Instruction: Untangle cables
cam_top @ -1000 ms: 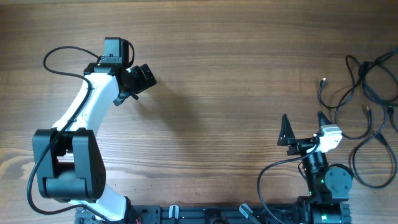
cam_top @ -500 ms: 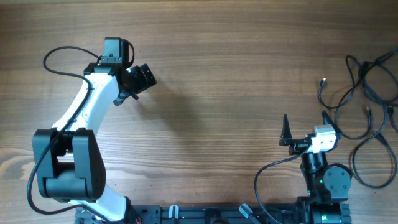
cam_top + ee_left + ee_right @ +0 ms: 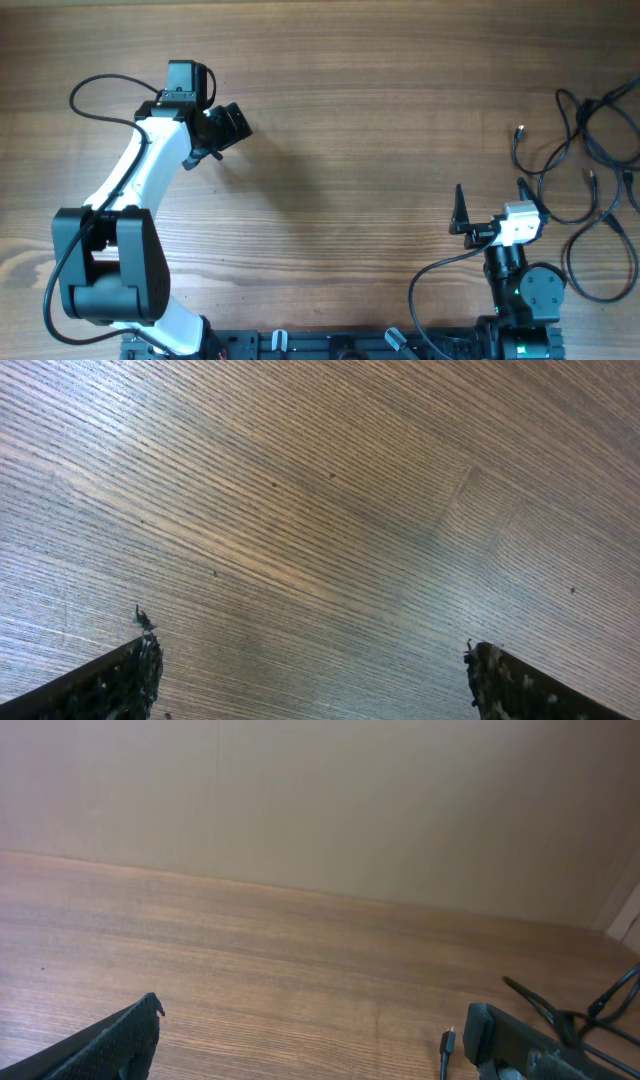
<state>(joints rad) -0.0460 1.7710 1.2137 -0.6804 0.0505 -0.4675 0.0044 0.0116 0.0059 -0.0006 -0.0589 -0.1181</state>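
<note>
Off outer, right-hand side of right claw [image 3: 489,203], slightly ahead: cables [image 3: 590,180], loose black strands, sprawl running mostly fore-and-aft along table [image 3: 350,200] edge. One plug [image 3: 447,1042] lies near claw. Right claw jaws wide apart, empty. Left claw [image 3: 222,135] likewise spread, empty, well apart from cables. Right arm nearer; likely reaches rightward.

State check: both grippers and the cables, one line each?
left gripper: open, empty, over bare table.
right gripper: open, empty, apart from the cables.
cables: lying loose on the table on the right arm's side, strands crossing, not held.
</note>
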